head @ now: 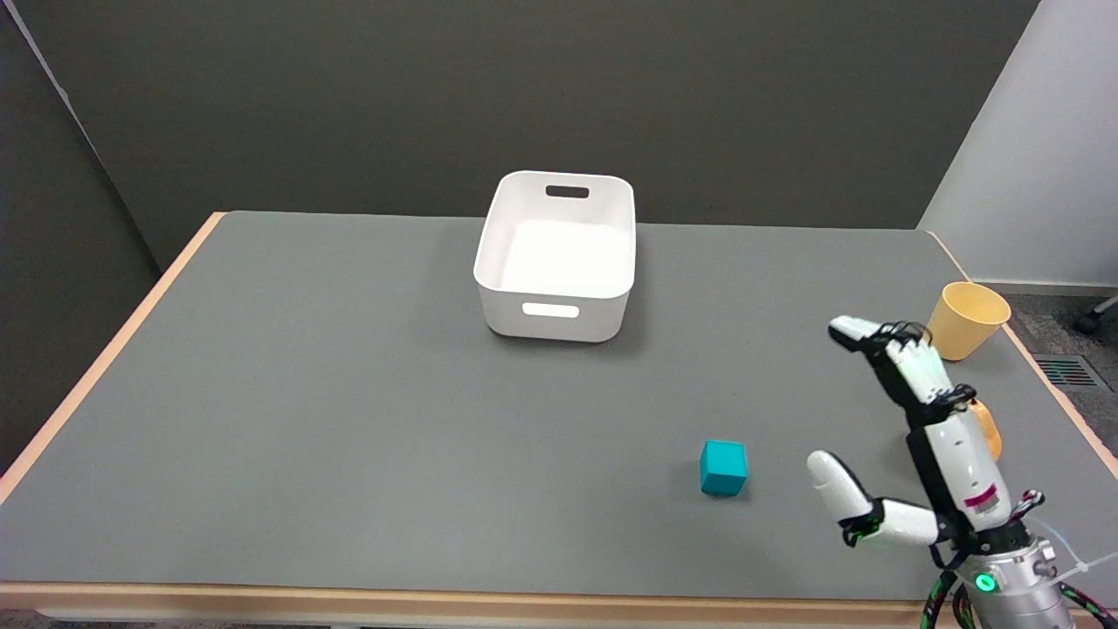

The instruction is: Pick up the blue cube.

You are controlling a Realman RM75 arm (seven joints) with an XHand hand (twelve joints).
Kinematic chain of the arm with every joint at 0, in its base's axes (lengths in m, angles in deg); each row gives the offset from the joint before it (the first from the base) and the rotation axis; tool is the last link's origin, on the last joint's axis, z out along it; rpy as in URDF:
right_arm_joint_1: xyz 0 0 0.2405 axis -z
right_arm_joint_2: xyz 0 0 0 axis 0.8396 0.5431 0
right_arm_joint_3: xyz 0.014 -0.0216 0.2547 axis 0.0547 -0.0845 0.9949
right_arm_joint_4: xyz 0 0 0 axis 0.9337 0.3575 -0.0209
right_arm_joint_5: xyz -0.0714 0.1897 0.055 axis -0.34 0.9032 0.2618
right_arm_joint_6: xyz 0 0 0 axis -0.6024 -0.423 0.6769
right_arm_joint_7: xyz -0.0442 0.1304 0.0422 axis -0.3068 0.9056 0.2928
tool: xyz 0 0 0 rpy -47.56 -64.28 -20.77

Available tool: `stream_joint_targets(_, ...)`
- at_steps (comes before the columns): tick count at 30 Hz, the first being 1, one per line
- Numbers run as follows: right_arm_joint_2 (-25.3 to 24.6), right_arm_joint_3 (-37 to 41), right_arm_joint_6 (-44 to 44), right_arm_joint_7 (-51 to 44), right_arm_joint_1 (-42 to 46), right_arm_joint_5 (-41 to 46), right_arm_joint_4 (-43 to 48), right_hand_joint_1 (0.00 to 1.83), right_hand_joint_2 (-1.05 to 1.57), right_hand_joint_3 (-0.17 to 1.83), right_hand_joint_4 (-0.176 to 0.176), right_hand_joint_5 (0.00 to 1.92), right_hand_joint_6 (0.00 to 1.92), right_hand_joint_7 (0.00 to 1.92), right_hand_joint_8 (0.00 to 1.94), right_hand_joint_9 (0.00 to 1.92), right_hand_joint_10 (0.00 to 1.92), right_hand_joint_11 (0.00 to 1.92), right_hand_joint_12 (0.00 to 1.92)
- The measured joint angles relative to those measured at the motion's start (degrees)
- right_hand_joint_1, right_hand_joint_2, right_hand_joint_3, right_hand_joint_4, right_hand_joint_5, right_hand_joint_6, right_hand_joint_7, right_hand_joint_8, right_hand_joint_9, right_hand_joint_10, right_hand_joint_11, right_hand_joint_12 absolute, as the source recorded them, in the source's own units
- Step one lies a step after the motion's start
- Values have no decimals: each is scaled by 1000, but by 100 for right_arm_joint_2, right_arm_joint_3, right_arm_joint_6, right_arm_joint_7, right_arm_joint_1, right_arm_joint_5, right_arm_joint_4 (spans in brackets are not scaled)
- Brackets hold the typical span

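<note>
1. My right hand [917, 454] is spread wide, fingers apart, holding nothing.
2. I see the blue cube [723, 468] on the grey table [306, 419], just left of my thumb, not touching.
3. White bin [556, 256] sits farther back; yellow cup [967, 320] at the right edge.

Cube [723, 468] near table's [306, 419] front, bin [556, 255] behind it, hand [917, 437] just right, cup [967, 320] far right.
</note>
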Motion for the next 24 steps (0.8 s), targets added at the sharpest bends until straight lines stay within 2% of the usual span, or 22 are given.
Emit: stream_joint_targets(24,12,-153,1190,-719,-181,-86,-74,473,588,953,-9,229,500,280,449,133,735,-1,1036)
